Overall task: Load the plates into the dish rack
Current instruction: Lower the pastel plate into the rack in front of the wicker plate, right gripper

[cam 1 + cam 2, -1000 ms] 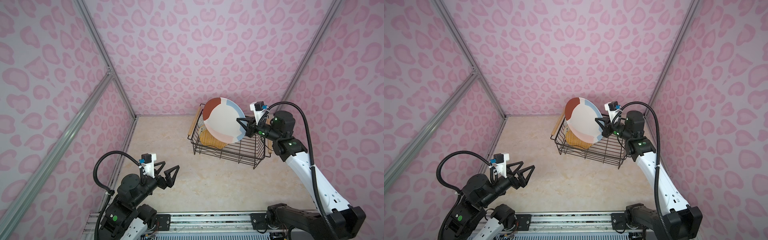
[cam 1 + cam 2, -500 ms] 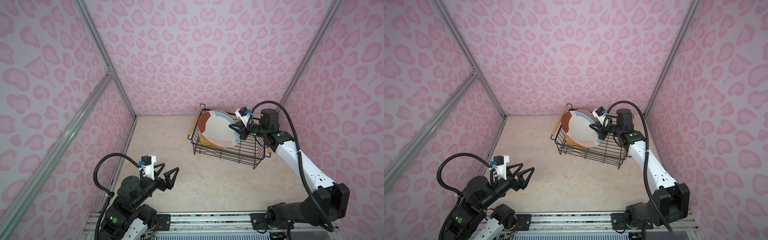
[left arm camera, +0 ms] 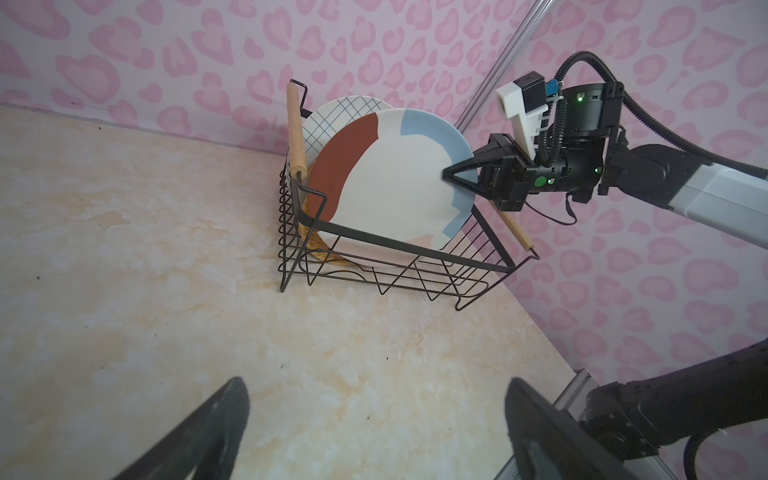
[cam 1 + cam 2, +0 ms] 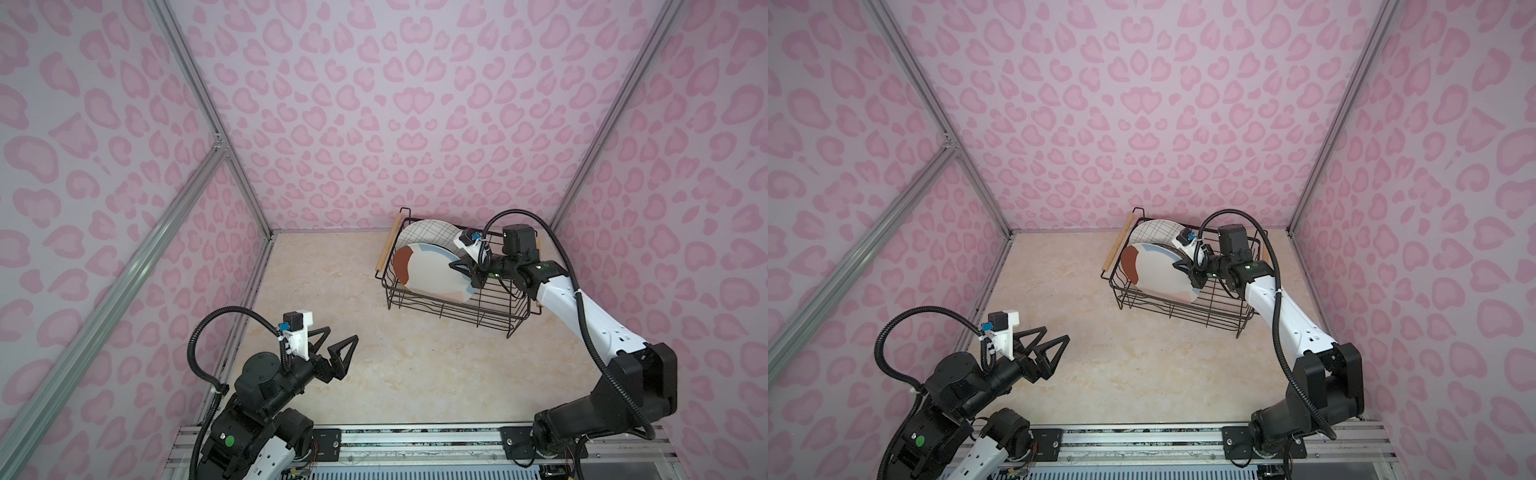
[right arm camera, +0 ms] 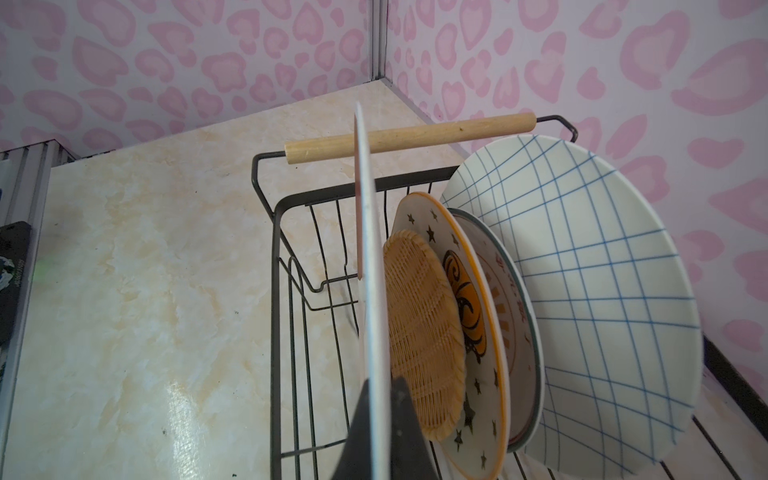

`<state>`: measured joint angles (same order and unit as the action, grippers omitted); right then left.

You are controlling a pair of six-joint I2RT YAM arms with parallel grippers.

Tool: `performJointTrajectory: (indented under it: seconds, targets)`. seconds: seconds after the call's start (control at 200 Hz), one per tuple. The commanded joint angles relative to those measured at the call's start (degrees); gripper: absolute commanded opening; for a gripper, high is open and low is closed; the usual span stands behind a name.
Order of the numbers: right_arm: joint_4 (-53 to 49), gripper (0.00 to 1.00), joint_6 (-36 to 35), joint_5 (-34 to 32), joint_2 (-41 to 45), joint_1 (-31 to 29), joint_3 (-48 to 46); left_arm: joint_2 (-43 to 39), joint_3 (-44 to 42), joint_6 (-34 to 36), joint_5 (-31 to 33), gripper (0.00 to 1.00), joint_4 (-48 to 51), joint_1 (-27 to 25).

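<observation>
Pink walls [image 4: 374, 104] ring your tabletop [image 4: 374, 353]. Your right gripper [image 4: 461, 268] pinches the patchwork plate [image 4: 432, 270] on edge inside the dish rack [image 4: 490, 309]; your left gripper [image 4: 341, 333] gapes empty.

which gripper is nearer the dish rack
Right. The right gripper is over the rack, shut on a plate partly inside it; the left gripper is open, far from the rack, by its own base.

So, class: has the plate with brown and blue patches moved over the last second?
Yes. The patch plate has sunk from above the rim of the dish rack down into it, gripped by the shut right gripper.
</observation>
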<state>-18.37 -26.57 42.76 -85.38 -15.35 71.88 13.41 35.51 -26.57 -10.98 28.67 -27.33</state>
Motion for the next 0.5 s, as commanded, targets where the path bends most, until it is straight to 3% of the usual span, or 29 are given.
performJointTrajectory:
  seconds: [0.0,0.495]
  targets:
    - [2.5,0.0,-1.3,-1.2,-0.3,-0.4,-0.2,0.2,-0.2,0.4,-0.3,0.98,-0.8,0.1]
    - [-2.1,0.0,-6.0,-0.7,-4.7,-0.1,4.4,0.0,-0.1,0.5,-0.5,0.97,-0.9,0.1]
